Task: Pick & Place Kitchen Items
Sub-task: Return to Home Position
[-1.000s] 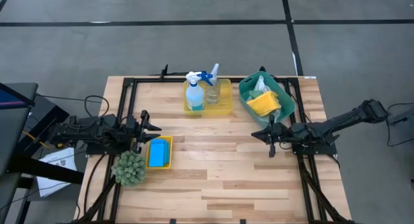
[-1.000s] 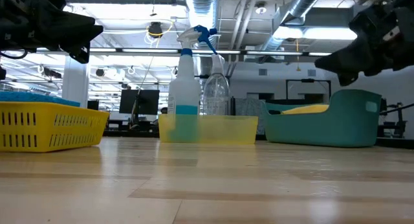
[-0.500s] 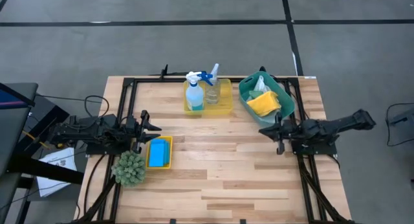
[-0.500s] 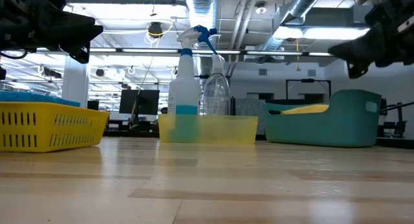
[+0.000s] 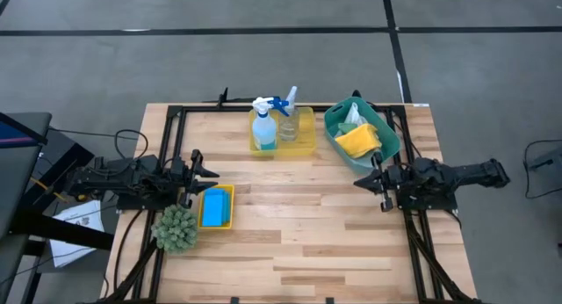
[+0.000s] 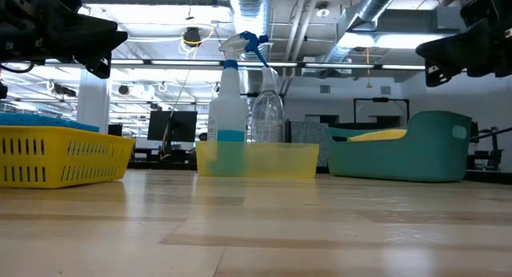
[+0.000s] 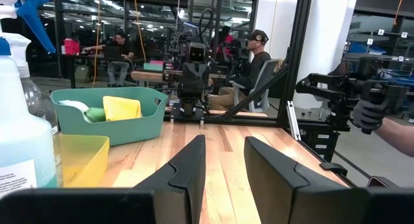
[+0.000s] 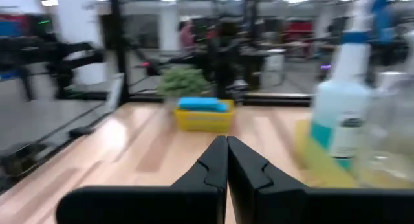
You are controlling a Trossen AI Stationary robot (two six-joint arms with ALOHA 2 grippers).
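A spray bottle of blue liquid [image 5: 262,128] and a clear bottle [image 5: 287,124] stand in a yellow tray [image 5: 304,147] at the far middle. A teal bin [image 5: 389,144] at the far right holds a yellow cloth [image 5: 357,140] and a white cloth [image 5: 353,113]. A blue sponge [image 5: 213,207] lies in a small yellow tray [image 5: 230,207] at the left. My left gripper [image 5: 204,169] is open and empty, above the table just beyond the sponge tray. My right gripper [image 5: 363,183] is shut and empty, above the table near the teal bin's near side.
A spiky green ball [image 5: 176,228] sits at the near left, beside the sponge tray. A black frame [image 5: 176,111] runs along the table's edges. Bare wood [image 5: 299,225] lies across the middle and near side of the table. People sit in the room beyond.
My right gripper has drawn back a little toward the table's right edge and has risen slightly as its arm has folded in. My left arm has kept still.
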